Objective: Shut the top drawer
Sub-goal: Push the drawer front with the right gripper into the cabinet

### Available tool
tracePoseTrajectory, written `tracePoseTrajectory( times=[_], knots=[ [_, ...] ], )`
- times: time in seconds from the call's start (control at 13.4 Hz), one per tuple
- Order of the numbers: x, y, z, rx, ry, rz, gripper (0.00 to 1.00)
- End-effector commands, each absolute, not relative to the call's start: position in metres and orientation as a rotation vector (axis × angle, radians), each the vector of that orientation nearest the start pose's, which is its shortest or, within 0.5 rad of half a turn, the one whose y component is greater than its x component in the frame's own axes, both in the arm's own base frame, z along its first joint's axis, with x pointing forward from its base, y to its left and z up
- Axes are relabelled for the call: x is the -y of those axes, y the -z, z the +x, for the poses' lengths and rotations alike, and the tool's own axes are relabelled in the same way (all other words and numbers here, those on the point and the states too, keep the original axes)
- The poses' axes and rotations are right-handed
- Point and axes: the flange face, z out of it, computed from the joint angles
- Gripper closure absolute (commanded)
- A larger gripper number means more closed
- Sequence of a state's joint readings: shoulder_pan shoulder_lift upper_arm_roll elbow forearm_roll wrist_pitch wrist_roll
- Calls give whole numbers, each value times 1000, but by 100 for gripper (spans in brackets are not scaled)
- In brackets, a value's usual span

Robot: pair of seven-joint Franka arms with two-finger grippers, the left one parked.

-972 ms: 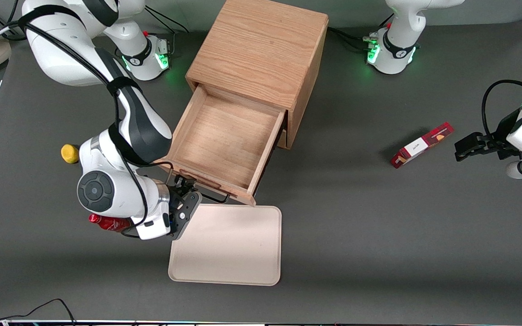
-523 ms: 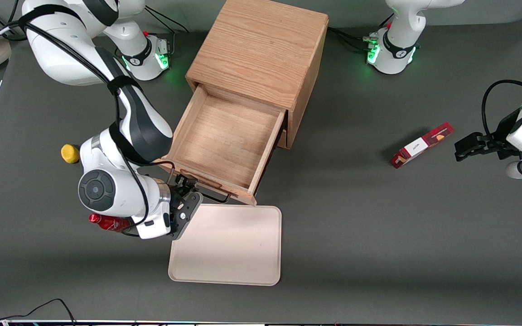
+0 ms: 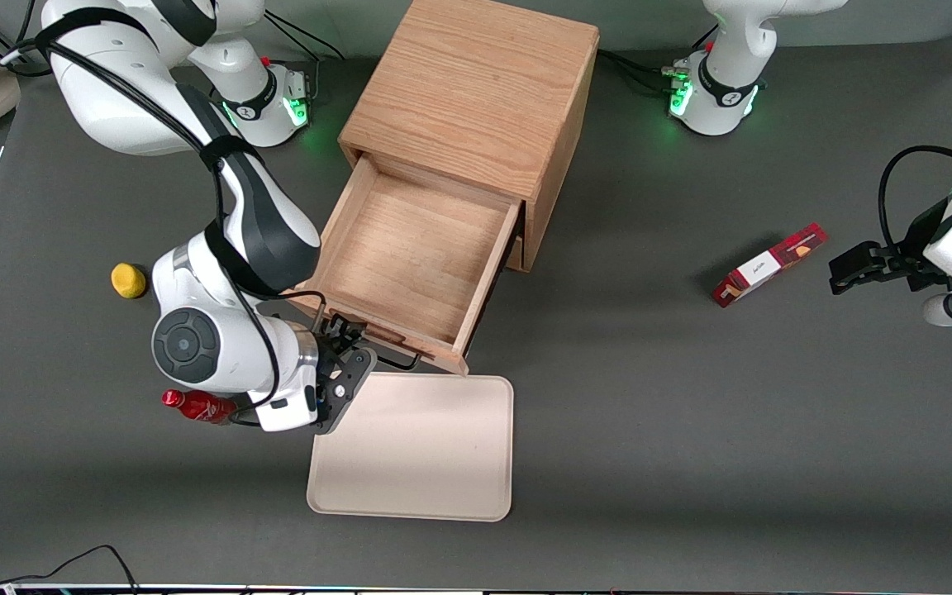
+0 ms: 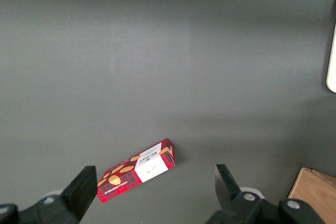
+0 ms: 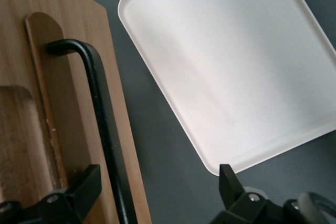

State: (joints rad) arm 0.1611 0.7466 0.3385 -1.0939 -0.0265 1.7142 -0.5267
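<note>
The top drawer stands pulled well out of the oak cabinet, its tray bare inside. Its front panel faces the front camera and carries a black wire handle and a raised wooden strip. My right gripper is at the front panel's end nearest the working arm, just in front of it. In the right wrist view the gripper is open; the handle runs between its fingers, close to one finger, with nothing gripped.
A beige tray lies flat on the table right in front of the drawer, nearer the front camera. A red bottle and a yellow ball lie beside the working arm. A red cookie box lies toward the parked arm's end.
The right arm's wrist has shifted slightly toward the drawer front, with the gripper still open. The drawer has not visibly moved.
</note>
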Motion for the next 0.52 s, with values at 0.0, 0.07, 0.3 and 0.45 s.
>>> tracePoseTrajectory(
  times=[0.0,0.07,0.3,0.45],
  knots=[
    [-288,-391,669,1343,-164,-2631,0],
    [-290,-389,667,1332,-174,-2636,0],
    [-300,-391,657,1298,-193,-2646,0],
    [-305,-391,644,1322,-222,-2638,0]
  ],
)
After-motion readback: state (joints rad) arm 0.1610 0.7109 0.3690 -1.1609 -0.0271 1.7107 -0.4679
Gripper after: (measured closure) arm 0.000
